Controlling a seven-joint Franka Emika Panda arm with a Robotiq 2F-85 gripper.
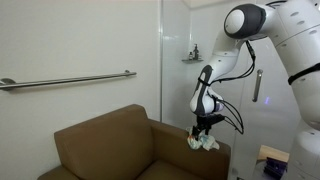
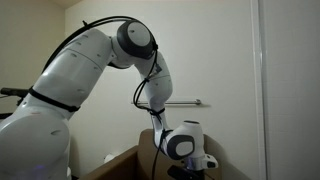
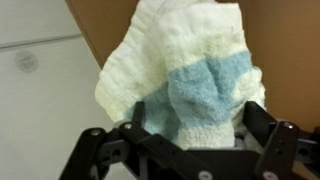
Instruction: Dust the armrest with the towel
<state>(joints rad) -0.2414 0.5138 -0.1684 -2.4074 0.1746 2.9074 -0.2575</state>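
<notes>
My claw (image 3: 188, 135) stands wide open, its two fingers (image 3: 92, 142) spread to either side of the towel (image 3: 180, 70) and not pressing on it, so I hold nothing right now. The towel is a bunched heap of white cloth with a pale blue patch. It sits on the brown armrest (image 3: 290, 50) directly under my wrist, and in an exterior view it shows as a small pale lump (image 1: 203, 142) on top of the armrest (image 1: 222, 156) at the front of the armchair (image 1: 110, 140), with my claw (image 1: 207, 125) just above it. In the other outside picture my own arm fills the frame, and only the claw's body shows at the bottom edge, so that view adds nothing about the cloth. As for progress, the towel is where it needs to be, on the part to be dusted, and I am lined up over it. I cannot see any streak or cleaned patch on the leather that would tell me how much wiping has been done. I judge the working part open: close on the heap or press it down, then drag it along the flat top of the armrest, since the cloth as it lies covers only a small part of it.
</notes>
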